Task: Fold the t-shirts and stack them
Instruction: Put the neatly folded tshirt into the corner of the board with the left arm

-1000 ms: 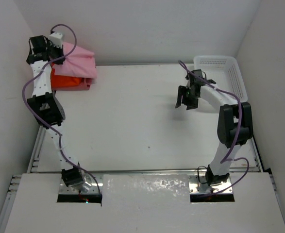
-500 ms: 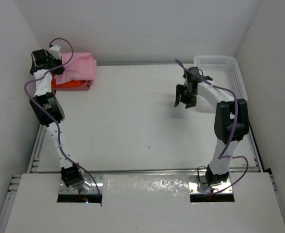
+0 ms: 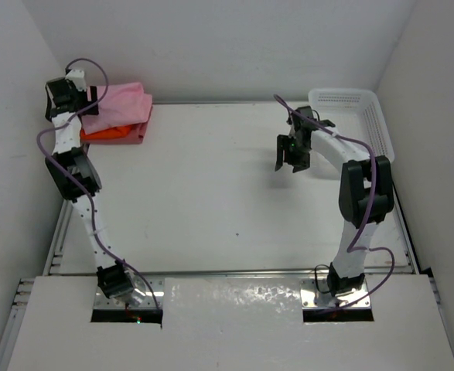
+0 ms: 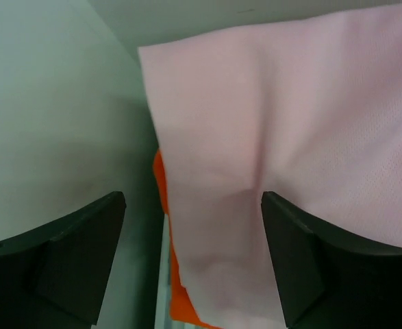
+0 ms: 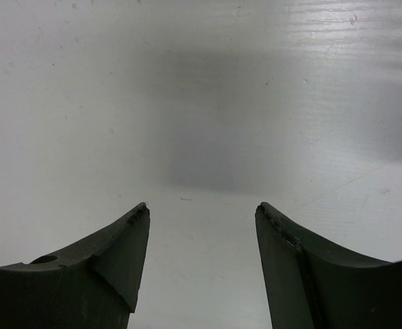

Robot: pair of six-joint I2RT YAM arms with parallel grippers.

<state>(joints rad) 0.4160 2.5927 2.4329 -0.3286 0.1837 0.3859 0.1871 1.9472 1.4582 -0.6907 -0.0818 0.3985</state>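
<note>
**A:** Where are the shirts at this moment?

**B:** All three lie in one pile at the far left corner of the tabletop (image 3: pixel 211 193). The light pink shirt (image 3: pixel 122 104) is on top and the orange shirt (image 3: pixel 101 133) is under it. The rose-red shirt (image 3: pixel 138 134) shows only as a thin edge at the bottom.

**A:** And the hands?

**B:** The left hand (image 4: pixel 194 260) hangs just over the pink one, opened wide and grasping nothing. The right hand (image 5: pixel 202 212) is also released. It is above bare tabletop, well apart from the pile.

**A:** So what does the step ask for?

**B:** I think it is the letting go. The left hand should rise straight up, so that no finger catches the cloth and pulls the pile crooked.

**A:** How does the top shirt look?

**B:** Soft, with a fine weave and one shallow crease in the middle. Its edge does not cover the orange fully, so a small smoothing could help.
</note>
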